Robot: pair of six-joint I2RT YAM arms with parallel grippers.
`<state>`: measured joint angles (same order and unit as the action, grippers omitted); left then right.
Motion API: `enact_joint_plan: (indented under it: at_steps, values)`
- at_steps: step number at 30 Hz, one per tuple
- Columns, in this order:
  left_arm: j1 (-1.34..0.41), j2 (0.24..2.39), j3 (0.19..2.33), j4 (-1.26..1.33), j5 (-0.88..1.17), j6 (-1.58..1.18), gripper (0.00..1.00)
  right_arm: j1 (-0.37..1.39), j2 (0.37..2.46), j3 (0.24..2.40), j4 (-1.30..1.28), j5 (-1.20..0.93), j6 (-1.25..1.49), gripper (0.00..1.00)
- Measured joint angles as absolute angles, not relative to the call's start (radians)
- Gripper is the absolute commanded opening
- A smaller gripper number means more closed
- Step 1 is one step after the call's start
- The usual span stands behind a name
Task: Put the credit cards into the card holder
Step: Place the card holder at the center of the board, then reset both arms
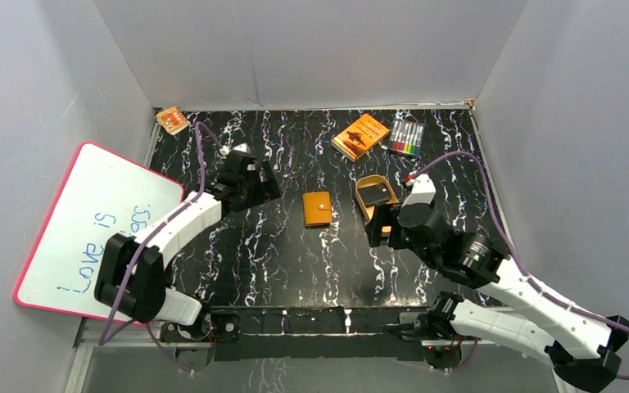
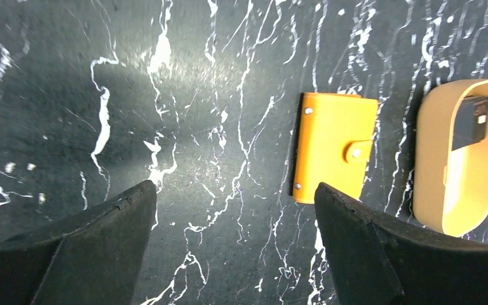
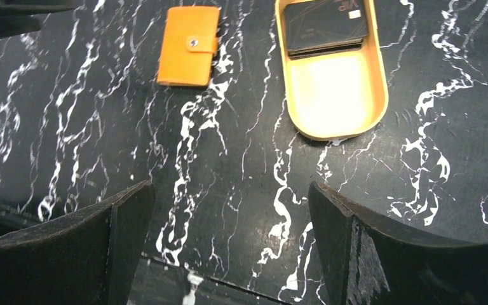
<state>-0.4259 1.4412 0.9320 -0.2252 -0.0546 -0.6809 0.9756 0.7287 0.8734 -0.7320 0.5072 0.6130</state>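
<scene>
White arms with black joints, purple cables.

Card holder lies closed — gold tray near it.

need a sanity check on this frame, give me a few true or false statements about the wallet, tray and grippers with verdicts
1. The card holder lies closed on the table. True.
2. The left gripper is clamped on the card holder. False: its jaws are open and empty, apart from the holder.
3. A dark stack sits at one end of the gold tray. True.
4. The card holder is inside the gold tray. False: it lies on the table beside the tray, not touching it.
5. The right gripper is open with nothing in it. True.
</scene>
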Motion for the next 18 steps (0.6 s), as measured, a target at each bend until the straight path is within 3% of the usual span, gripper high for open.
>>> enact_joint_plan:
  at_steps: [11,18]
  values:
    - [-0.427,1.174,0.915,-0.288,-0.032,-0.591,0.93,0.976,0.853,0.866,-0.649,0.754,0.858,0.98]
    - [-0.428,1.044,0.839,-0.405,-0.115,-0.837,0.93,0.976,0.862,0.839,-0.487,0.816,0.821,0.99]
